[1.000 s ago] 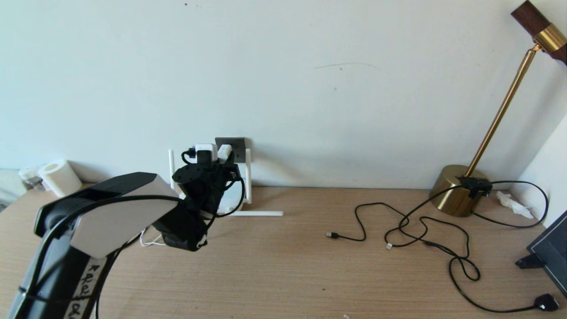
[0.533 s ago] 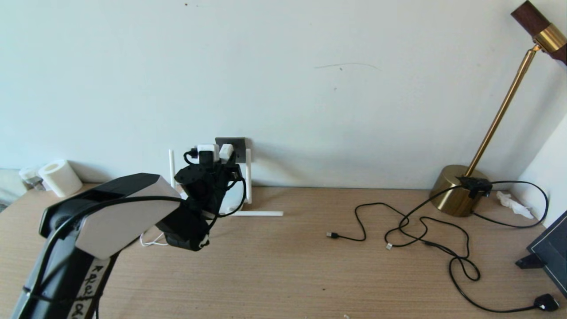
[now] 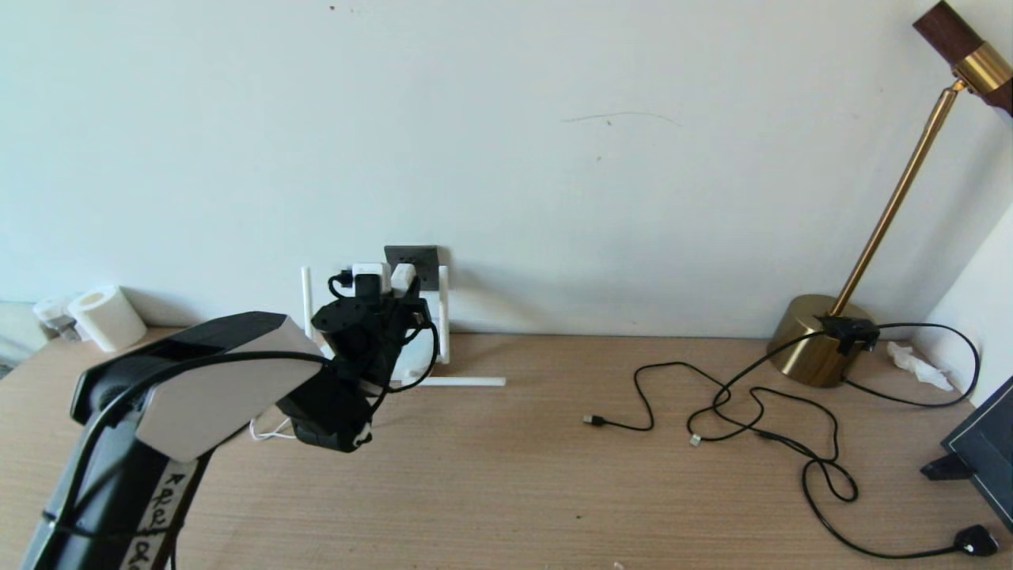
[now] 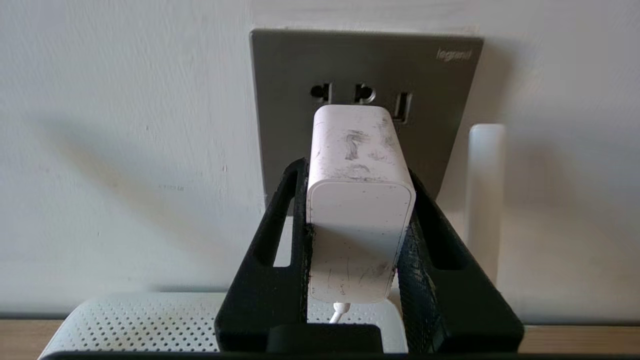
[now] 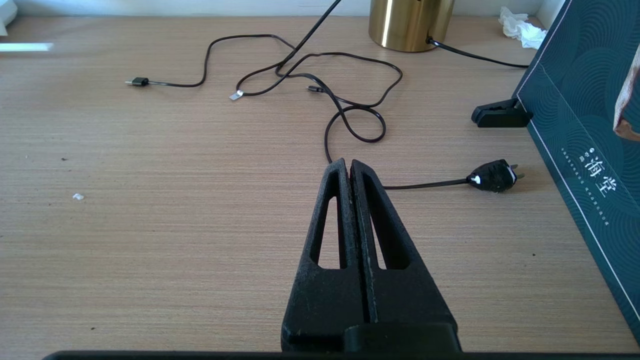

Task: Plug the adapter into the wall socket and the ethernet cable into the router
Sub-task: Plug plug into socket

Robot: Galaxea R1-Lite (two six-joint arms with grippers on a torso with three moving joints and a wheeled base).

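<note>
The left arm is reaching up from the counter [image 3: 506, 475] toward the wall, and the left tool [image 4: 357, 235] is squeezing the white adapter [image 4: 357, 200] right at the grey wall socket [image 4: 365, 65]. The left wrist view is showing the router [image 4: 150, 320] underneath. The right tool [image 5: 351, 167] is hanging pressed together, holding nothing, above the black cables [image 5: 350, 115].

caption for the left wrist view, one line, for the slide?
Left gripper holds the white adapter against the grey wall socket, with the router below.
</note>
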